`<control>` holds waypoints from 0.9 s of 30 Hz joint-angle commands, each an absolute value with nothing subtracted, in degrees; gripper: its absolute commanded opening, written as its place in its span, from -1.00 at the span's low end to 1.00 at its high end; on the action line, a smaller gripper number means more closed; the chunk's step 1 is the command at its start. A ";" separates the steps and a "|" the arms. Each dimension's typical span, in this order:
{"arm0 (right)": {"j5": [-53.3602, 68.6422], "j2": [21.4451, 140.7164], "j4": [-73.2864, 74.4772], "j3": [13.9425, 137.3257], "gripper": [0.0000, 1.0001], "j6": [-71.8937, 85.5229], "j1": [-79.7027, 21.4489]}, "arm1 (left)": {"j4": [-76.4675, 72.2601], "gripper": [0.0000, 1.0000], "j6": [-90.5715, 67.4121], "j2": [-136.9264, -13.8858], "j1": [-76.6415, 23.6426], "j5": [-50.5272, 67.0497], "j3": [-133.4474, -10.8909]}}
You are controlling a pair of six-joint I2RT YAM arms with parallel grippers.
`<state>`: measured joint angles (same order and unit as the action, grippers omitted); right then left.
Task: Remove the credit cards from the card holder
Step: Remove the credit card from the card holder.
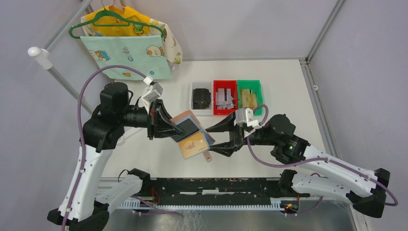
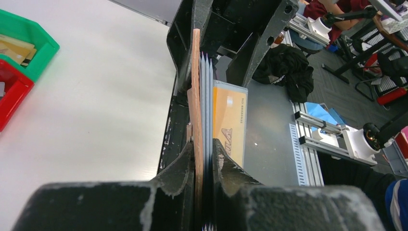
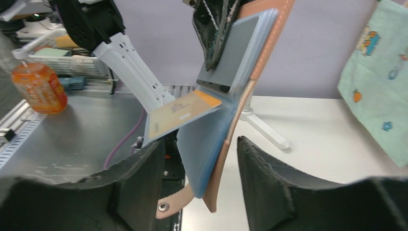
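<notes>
The card holder [image 1: 188,126], pinkish-tan with blue-grey sleeves, hangs open in the air between the two arms. My left gripper [image 1: 175,129] is shut on its upper half; in the left wrist view the jaws [image 2: 204,149] pinch the tan cover [image 2: 195,96] and the sleeves together. An orange-and-white credit card [image 1: 195,145] lies inside a sleeve, also showing as the card [image 3: 180,113] and the card [image 2: 230,120]. My right gripper [image 3: 201,142] stands open, its fingers on either side of the holder's lower half [image 3: 207,144] without touching it. The closure tab [image 3: 173,204] dangles below.
Three bins stand in a row at the back: a clear one with a black blocky item [image 1: 201,98], a red bin [image 1: 224,96] with pale cards, a green bin [image 1: 250,96] with golden-tan items. A hanger with child's cloth [image 1: 127,48] hangs back left.
</notes>
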<state>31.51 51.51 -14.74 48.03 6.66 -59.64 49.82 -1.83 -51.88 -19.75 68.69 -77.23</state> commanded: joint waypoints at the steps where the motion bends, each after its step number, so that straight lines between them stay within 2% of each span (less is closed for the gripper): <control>1: 22.72 47.56 -6.77 49.29 0.32 1.54 -59.94 | 43.93 -0.97 -6.87 -51.82 -19.81 68.27 -79.63; 7: 11.44 43.70 4.60 53.16 0.65 -2.30 -59.92 | 39.30 -0.96 -11.69 -51.07 -19.74 68.34 -78.18; 13: 6.72 43.58 4.68 57.04 0.80 1.76 -59.94 | 35.16 -0.97 -16.25 -50.46 -19.78 68.57 -75.71; 21: 20.29 49.90 -11.65 57.82 0.84 14.46 -59.90 | 31.13 -0.94 -22.95 -51.05 -19.85 70.50 -73.12; 27: 23.51 54.71 -5.77 62.94 0.83 11.52 -59.85 | 31.34 -0.94 -22.01 -50.68 -19.75 70.52 -73.08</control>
<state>20.78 53.15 -7.38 58.94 12.21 -59.64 35.53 -18.94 -51.37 -19.64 68.12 -71.99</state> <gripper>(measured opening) 0.920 0.160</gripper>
